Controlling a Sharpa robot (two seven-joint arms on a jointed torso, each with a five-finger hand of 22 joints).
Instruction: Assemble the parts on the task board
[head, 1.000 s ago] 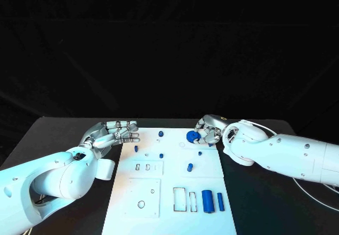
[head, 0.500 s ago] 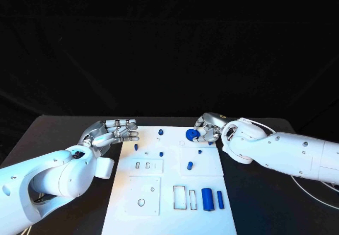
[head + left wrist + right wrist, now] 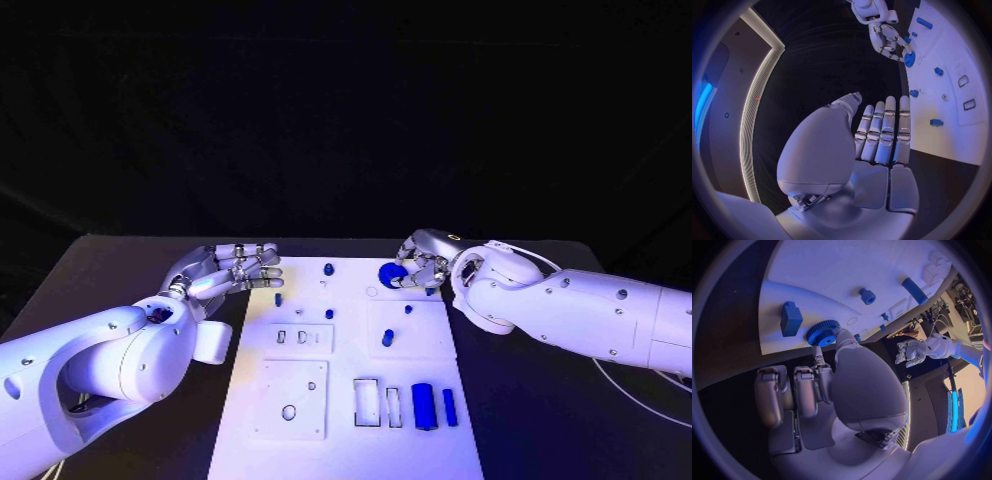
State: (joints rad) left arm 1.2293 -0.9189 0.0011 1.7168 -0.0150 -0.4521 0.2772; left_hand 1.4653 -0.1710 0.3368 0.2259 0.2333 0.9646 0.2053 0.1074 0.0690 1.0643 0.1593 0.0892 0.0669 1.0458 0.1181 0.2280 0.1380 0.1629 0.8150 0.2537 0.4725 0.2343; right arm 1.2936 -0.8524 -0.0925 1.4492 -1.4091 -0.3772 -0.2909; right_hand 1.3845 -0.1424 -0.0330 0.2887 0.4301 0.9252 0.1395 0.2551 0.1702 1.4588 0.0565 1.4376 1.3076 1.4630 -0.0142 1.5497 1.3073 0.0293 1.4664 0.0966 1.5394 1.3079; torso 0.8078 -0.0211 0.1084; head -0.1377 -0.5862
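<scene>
The white task board (image 3: 346, 390) lies in the middle of the black table. My right hand (image 3: 421, 268) is at the board's far right part and pinches a round blue gear (image 3: 391, 273) between thumb and finger; the same gear (image 3: 822, 333) shows in the right wrist view, just over the board's surface. Whether the gear touches the board I cannot tell. My left hand (image 3: 231, 270) hovers at the board's far left corner, fingers stretched out and holding nothing. In the left wrist view the left hand (image 3: 876, 137) faces the right hand (image 3: 891, 41) and the gear (image 3: 909, 59).
Small blue pegs (image 3: 329, 270) (image 3: 277, 299) (image 3: 387, 340) stand on the board's far half. A thick blue cylinder (image 3: 423, 406) and a thin blue bar (image 3: 449, 407) lie near right, beside empty rectangular slots (image 3: 366, 404). A blue block (image 3: 791, 318) sits close to the gear.
My right hand has held the gear nearly still. The left hand has stayed in place.
</scene>
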